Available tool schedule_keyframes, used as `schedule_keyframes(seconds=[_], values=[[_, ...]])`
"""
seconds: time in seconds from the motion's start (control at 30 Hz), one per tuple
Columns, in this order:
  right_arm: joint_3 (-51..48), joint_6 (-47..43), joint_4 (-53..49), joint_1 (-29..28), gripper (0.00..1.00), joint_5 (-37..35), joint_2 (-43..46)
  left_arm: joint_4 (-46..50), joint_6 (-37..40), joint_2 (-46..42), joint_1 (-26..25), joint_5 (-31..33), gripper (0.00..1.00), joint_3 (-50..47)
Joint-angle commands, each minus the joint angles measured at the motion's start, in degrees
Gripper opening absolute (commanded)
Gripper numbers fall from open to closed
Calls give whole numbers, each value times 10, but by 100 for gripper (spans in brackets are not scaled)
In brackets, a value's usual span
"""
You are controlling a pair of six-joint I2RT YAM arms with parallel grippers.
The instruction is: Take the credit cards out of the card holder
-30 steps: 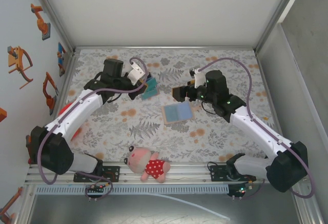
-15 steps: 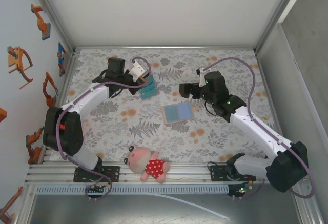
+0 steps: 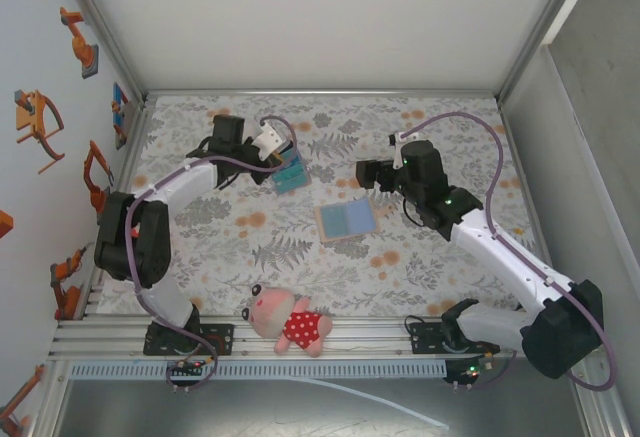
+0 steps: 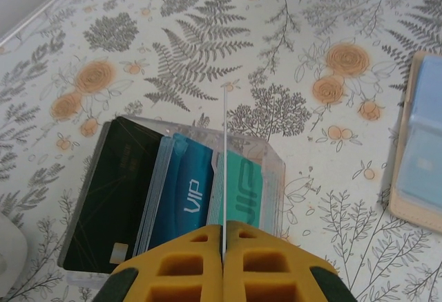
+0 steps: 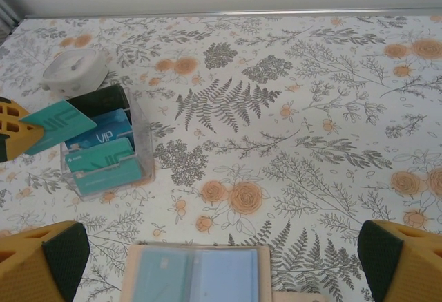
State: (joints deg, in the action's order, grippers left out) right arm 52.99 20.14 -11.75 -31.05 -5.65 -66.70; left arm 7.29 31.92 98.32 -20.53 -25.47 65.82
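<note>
Card holder [image 5: 197,274] lies open on the table [image 5: 311,108], right hand [image 5: 221,238] spread wide near it, touching nothing; left hand [image 4: 224,236] pinched tight on a teal card [image 4: 225,157] over the clear box [image 4: 276,171]

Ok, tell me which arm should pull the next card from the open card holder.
Right, probably. The right gripper hangs open by the card holder, which lies between its fingers in the wrist view. The left gripper is shut on a teal card over the clear card box.
</note>
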Motion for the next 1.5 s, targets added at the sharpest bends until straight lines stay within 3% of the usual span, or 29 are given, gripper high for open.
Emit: schedule_keyframes(seconds=[0.0, 1.23, 1.33, 1.4, 1.47], values=[[-7, 1, 4, -2, 99, -14, 12, 11, 28, 17, 3, -7, 0, 18], [-6, 3, 2, -1, 99, -4, 11, 112, 88, 118, 2, -56, 2, 107], [-5, 3, 1, -2, 99, -3, 12, 122, 89, 123, 2, -53, 9, 115], [-5, 3, 1, -2, 99, -2, 11, 132, 88, 127, 3, -50, 19, 122], [-4, 4, -2, -2, 99, -2, 11, 135, 86, 129, 3, -48, 22, 125]])
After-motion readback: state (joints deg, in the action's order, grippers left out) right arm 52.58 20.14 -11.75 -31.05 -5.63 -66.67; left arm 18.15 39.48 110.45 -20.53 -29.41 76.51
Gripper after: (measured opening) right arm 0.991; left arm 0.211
